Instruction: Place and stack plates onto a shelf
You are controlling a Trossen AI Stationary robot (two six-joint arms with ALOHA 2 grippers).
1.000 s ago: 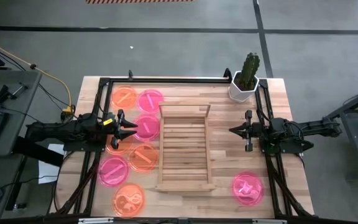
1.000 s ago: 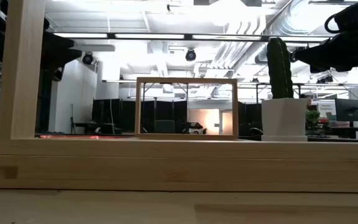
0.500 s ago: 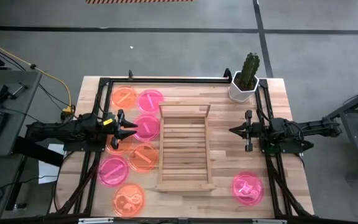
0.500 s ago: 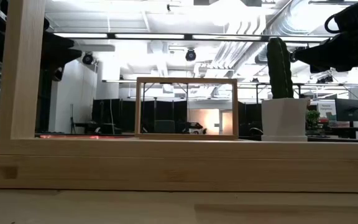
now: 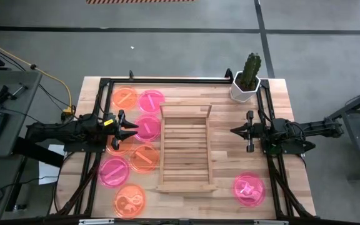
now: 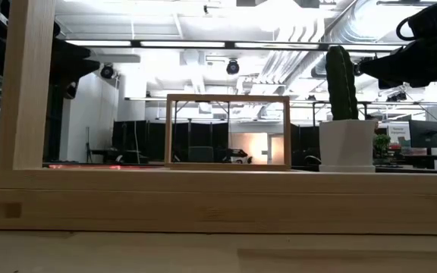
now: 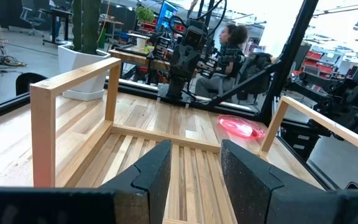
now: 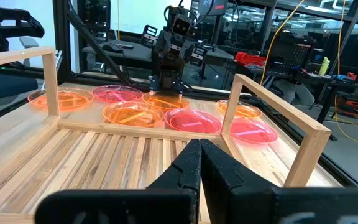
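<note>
On the left side of the worktop (image 5: 274, 181) the left pincer (image 5: 132, 129) hovers with its fingers apart and nothing between them, over a cluster of plates beside the slatted shelf (image 5: 185, 150). The right pincer (image 5: 235, 130) waits across the shelf, fingers pressed together and empty. The shelf carries no plate, so the task looks to be at its very start: choosing a first plate. The next move probably calls for the right pincer to open, drop onto a plate's rim, likely the pink plate (image 5: 147, 127) just beside it, and lift it clear. I count eight plates: seven left of the shelf, three pink and four orange, and one lone pink plate (image 5: 249, 189) on the right. A potted cactus (image 5: 247, 78) stands at the far corner.
</note>
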